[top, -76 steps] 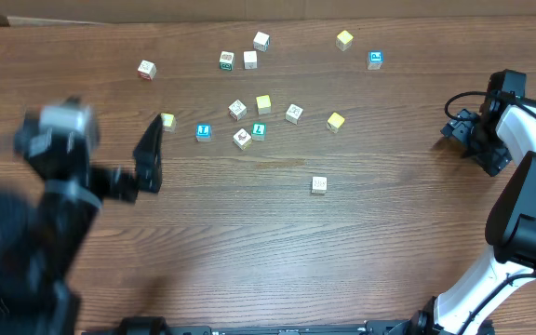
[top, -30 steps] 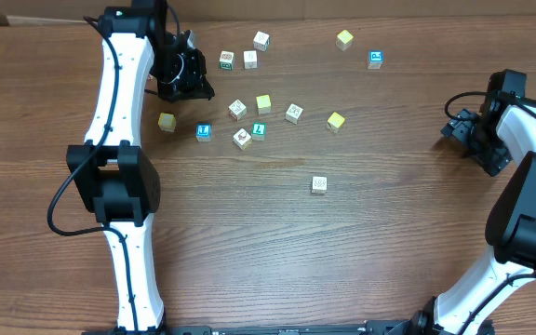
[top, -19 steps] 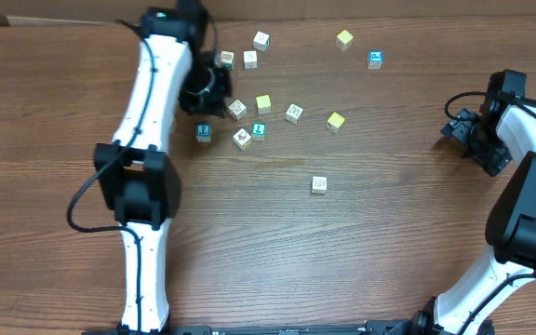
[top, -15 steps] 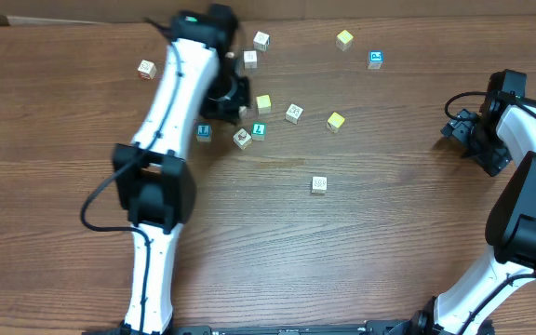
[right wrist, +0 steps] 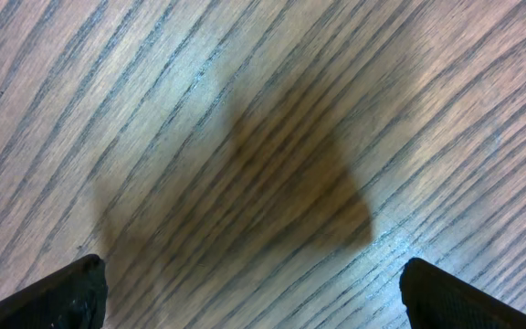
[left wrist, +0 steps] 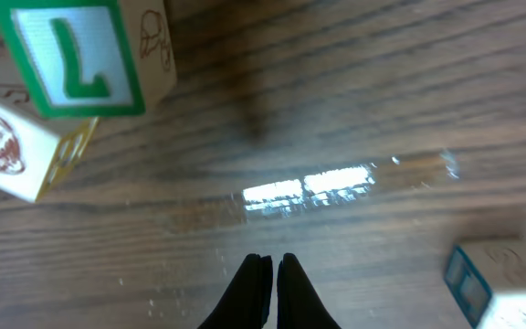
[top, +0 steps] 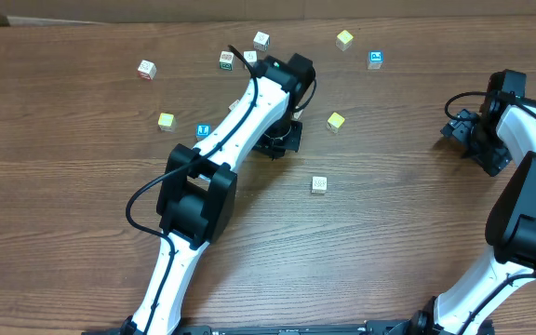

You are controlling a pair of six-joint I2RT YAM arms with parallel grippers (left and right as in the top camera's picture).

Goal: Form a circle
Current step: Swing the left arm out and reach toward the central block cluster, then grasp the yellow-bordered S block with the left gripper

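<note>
**Cube ring: not formed; left claw shut and empty**

No tight ring shows anywhere on the bench point(top: 389, 233). Loose cubes point(top: 335, 121) lie across the upper half of the overhead frame. The middle of the group is hidden under the left arm point(top: 240, 121), so what lies there cannot be told from above.

Left wrist view: green-bordered cube point(left wrist: 67, 55) at upper left, with a white cube with a red drawing point(left wrist: 12, 151) just beside and below it; contact cannot be told. Blue-edged cube point(left wrist: 491, 283) at lower right, well apart from both.

Left claw point(left wrist: 270, 274): tips pressed together, nothing between them, over bare wood at bottom centre. Right claw point(right wrist: 249, 288): spread wide, empty, over bare wood near the right edge of the overhead frame.

Handling, judged: the cubes look light, rigid, smooth-faced and not fragile. They should slide readily on the wood, so a shut claw could nudge them, though an off-centre push would likely spin one. To lift, pinch two opposite flat faces at mid-height, not the corners
</note>
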